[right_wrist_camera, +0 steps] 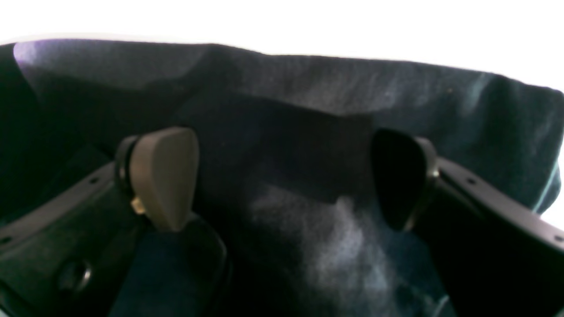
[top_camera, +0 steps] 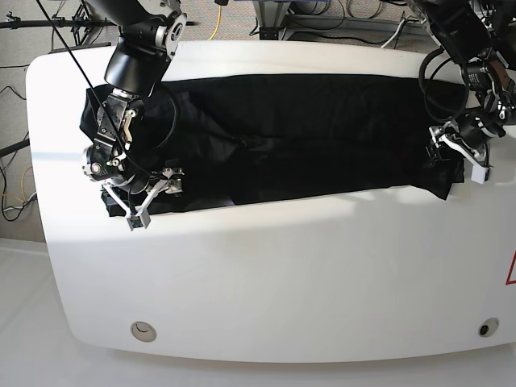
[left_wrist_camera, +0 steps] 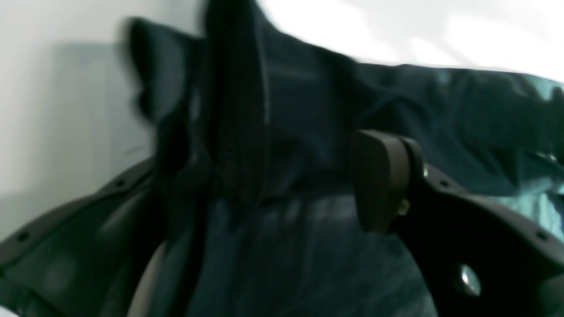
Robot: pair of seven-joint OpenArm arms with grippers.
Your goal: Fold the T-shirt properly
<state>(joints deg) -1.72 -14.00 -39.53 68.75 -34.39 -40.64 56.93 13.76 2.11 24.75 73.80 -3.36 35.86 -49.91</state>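
Note:
The black T-shirt (top_camera: 306, 137) lies spread in a wide band across the far half of the white table (top_camera: 282, 274). My right gripper (top_camera: 153, 197) is open at the shirt's left end; in the right wrist view (right_wrist_camera: 282, 176) its jaws stand wide apart over the wrinkled fabric (right_wrist_camera: 308, 88). My left gripper (top_camera: 459, 153) is open at the shirt's right end. In the blurred left wrist view (left_wrist_camera: 277, 185) one pad (left_wrist_camera: 379, 180) shows, and a raised fold of shirt (left_wrist_camera: 238, 110) hides the other finger. No orange tag shows.
Cables and stand legs (top_camera: 322, 16) lie beyond the table's far edge. Two small round fittings (top_camera: 143, 328) sit near the front corners. A red mark (top_camera: 511, 270) shows at the right edge. The floor lies past the table's left edge (top_camera: 32, 161).

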